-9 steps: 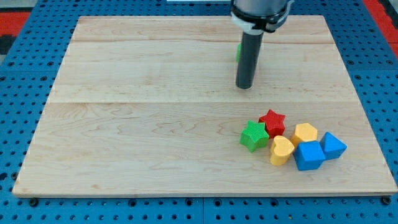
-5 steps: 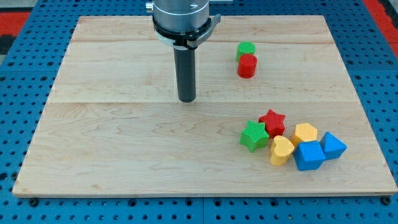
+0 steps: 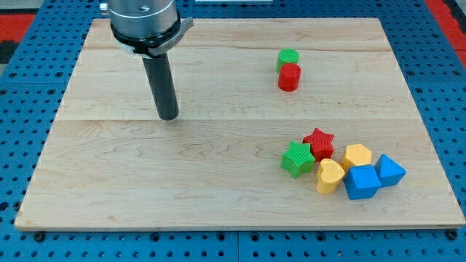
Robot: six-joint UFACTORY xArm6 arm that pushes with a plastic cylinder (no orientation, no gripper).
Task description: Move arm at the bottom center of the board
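My tip [image 3: 168, 116] rests on the wooden board [image 3: 182, 182] at the view's left of centre, far from every block. A green cylinder [image 3: 287, 57] and a red cylinder [image 3: 289, 76] stand together at the view's upper right. A cluster sits at the lower right: a green star [image 3: 297, 159], a red star [image 3: 319, 143], a yellow heart-like block [image 3: 329, 176], a yellow hexagon-like block [image 3: 357, 156], a blue cube [image 3: 361, 182] and a blue block [image 3: 390, 171].
The board lies on a blue pegboard surface [image 3: 29, 87]. The rod hangs from a silver-grey round mount [image 3: 143, 22] at the view's top left.
The rod has slid steadily to the view's left, from beside the green and red cylinders to left of centre. No block has moved.
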